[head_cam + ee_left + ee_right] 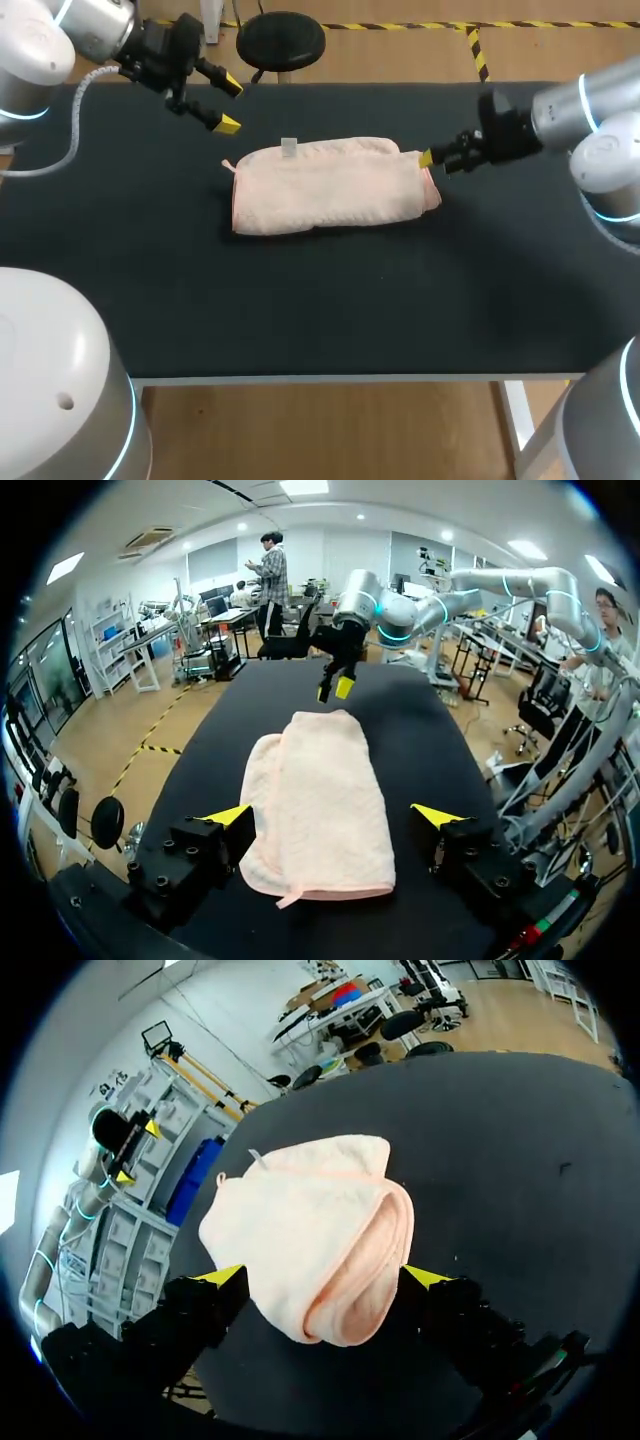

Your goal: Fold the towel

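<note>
Towel (325,188) on table (300,310), seemingly double-layered

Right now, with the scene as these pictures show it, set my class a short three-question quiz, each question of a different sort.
1. True or false: the pink towel lies spread in a single layer on the black table.
2. The left gripper is: A) open, clear of the towel; B) shut on the towel; C) out of view.
3. Which is nearer the towel: the left gripper or the right gripper?
Key: 1 false, it is folded over; 2 A; 3 the right gripper.
</note>
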Available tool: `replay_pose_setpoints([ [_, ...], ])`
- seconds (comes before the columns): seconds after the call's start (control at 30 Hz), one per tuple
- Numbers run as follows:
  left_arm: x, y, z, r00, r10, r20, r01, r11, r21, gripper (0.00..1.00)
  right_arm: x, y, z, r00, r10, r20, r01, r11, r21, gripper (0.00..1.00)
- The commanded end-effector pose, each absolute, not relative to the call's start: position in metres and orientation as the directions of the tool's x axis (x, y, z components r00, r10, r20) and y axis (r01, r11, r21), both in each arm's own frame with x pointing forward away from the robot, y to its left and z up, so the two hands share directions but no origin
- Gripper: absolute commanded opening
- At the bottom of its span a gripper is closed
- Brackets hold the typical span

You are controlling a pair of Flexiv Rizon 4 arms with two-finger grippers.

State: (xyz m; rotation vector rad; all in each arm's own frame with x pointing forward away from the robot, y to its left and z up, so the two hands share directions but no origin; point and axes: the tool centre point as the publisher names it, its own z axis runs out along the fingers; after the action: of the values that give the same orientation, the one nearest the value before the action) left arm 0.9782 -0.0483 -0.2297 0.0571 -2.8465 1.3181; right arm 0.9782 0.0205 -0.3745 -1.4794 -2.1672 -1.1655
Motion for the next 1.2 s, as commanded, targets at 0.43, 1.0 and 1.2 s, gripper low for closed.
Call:
replay_pose_setpoints([
  [0.43,0.978,-0.049,-0.231,-0.999,-0.032,0.017,-0.034,0.645,-0.764,1.00,0.985,0.015,-0.399,-0.380,0.589,0.713,0.923,0.198,0.329,1.00],
  [1.0,0.978,-0.049,-0.231,-0.999,-0.032,0.017,-0.034,0.645,-0.764,1.00,0.984,0.029,-0.414,-0.390,0.539,0.747,0.921,0.241,0.307,1.00],
  [1.2,0.978,-0.049,-0.231,-0.999,-0.032,0.017,-0.034,0.645,-0.764,1.00,0.981,0.039,-0.420,-0.377,0.525,0.763,0.926,0.234,0.297,1.00],
])
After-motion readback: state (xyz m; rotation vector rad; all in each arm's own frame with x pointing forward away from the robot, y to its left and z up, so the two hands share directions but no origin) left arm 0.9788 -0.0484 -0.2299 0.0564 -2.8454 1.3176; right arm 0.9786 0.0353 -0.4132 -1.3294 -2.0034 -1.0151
